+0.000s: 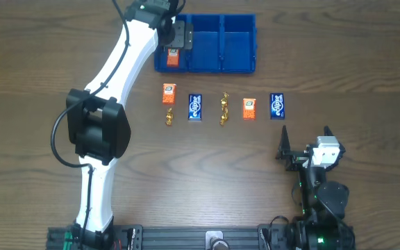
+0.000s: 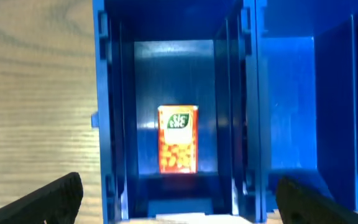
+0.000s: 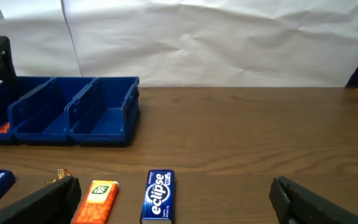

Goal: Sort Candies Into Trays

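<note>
A blue tray [image 1: 254,43] with three compartments stands at the far side of the table. Its left compartment holds an orange candy box [image 1: 173,60], which lies flat in the left wrist view [image 2: 178,138]. My left gripper [image 1: 177,36] hangs open above that box, holding nothing [image 2: 179,213]. On the wood in front of the tray lie an orange box [image 1: 169,93], a gold candy [image 1: 169,118], a blue gum pack [image 1: 195,107], two gold candies [image 1: 223,111], another orange box [image 1: 248,108] and another blue pack [image 1: 277,105]. My right gripper [image 1: 304,142] stands open near its base, empty.
The right wrist view looks across the table at the tray [image 3: 104,118], an orange box [image 3: 97,200] and a blue pack [image 3: 157,196]. A white sheet hangs behind the table. Bare wood lies to the right of the candy row.
</note>
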Controlling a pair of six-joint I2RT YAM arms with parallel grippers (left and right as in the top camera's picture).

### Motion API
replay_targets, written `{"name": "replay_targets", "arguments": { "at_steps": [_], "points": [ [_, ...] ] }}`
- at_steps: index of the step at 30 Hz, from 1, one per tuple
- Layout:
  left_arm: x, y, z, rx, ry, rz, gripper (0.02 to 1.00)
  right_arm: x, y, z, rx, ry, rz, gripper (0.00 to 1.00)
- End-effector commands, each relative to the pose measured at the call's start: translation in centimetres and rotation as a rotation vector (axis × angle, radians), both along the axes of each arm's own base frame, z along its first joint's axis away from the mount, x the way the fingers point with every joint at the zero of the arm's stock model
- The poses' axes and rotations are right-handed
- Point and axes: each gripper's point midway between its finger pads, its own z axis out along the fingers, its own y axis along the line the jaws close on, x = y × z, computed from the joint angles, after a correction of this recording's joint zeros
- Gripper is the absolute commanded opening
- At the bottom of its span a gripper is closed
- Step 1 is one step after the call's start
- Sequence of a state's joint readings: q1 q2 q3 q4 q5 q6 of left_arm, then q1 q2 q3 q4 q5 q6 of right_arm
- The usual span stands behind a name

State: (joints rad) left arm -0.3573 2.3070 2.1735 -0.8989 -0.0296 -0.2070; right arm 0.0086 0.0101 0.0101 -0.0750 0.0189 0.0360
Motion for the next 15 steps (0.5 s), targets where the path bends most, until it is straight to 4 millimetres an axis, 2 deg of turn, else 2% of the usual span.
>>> {"name": "replay_targets", "arguments": {
  "at_steps": [1, 2, 4, 6, 8, 11, 15],
  "points": [
    [-4.6, -1.4, 9.7, -0.044, -0.106, -0.002, 0.982, 0.0, -0.2, -0.1, -0.015, 0.001, -0.008, 0.998],
    [-6.5, -1.8, 10.4, -0.045, -0.099, -0.014, 0.967, 0.0, -0.2, -0.1, -0.015, 0.001, -0.008, 0.998],
    [-8.8, -1.7, 10.4, -0.029, -0.092, -0.006, 0.958, 0.0, -0.2, -0.1, -0.015, 0.001, -0.008, 0.998],
    [-11.2, -0.8, 8.6, 0.0, -0.06, 0.01, 0.943, 0.0, -0.2, -0.1, -0.015, 0.001, -0.008, 0.998],
    [-12.6, 0.0, 6.4, 0.011, -0.014, 0.036, 0.939, 0.0, -0.2, -0.1, -0.015, 0.001, -0.008, 0.998],
    [-14.1, 0.9, 2.5, 0.037, 0.047, 0.054, 0.915, 0.0, -0.2, -0.1, -0.015, 0.001, -0.008, 0.998],
    [-14.2, 0.9, -0.9, 0.031, 0.061, 0.054, 0.908, 0.0, -0.2, -0.1, -0.015, 0.001, -0.008, 0.998]
  ]
}}
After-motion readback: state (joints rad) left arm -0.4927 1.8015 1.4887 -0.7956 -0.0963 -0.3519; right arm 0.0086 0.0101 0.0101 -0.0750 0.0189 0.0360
